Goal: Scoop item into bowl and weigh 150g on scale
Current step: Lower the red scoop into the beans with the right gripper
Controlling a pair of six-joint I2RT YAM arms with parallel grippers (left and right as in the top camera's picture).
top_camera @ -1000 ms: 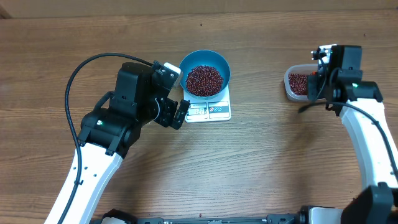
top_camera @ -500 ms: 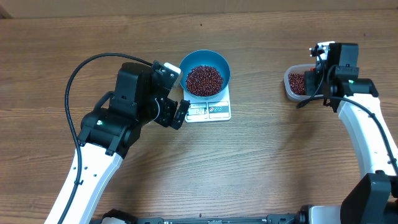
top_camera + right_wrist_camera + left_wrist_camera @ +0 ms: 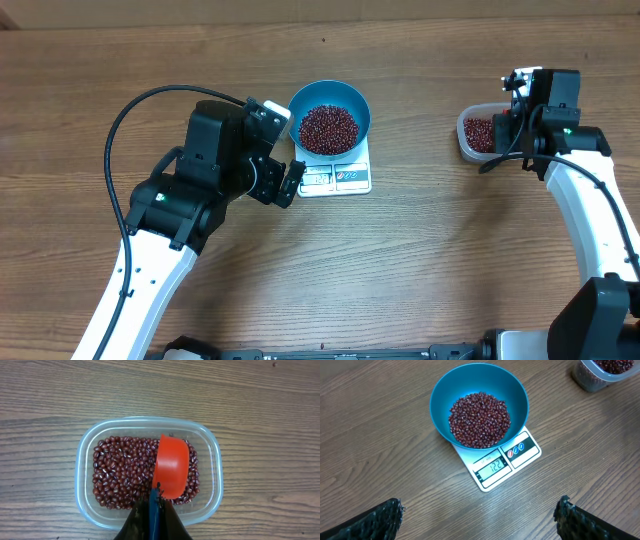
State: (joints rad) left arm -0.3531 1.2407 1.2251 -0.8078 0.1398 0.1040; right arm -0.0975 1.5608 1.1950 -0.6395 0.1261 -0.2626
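Note:
The light blue bowl (image 3: 330, 116) (image 3: 479, 405) stands on the white scale (image 3: 338, 178) (image 3: 507, 460) and holds a heap of maroon beans (image 3: 328, 128) (image 3: 480, 420). The scale's display reads 122. My left gripper (image 3: 293, 180) (image 3: 479, 522) hangs open just left of the scale, with nothing between its fingers. My right gripper (image 3: 154, 497) is shut on the blue handle of the orange-red scoop (image 3: 171, 466), which hangs over the beans (image 3: 125, 472) in the clear tub (image 3: 476, 134) (image 3: 214, 465). The scoop's back faces the camera, so its contents are hidden.
The clear tub (image 3: 600, 372) stands at the table's right side, well apart from the scale. A black cable (image 3: 140, 115) loops up over the left arm. Bare wood lies between scale and tub.
The right arm shifted slightly toward the tub a second ago and has held still since. The left arm, bowl and scale have not moved.

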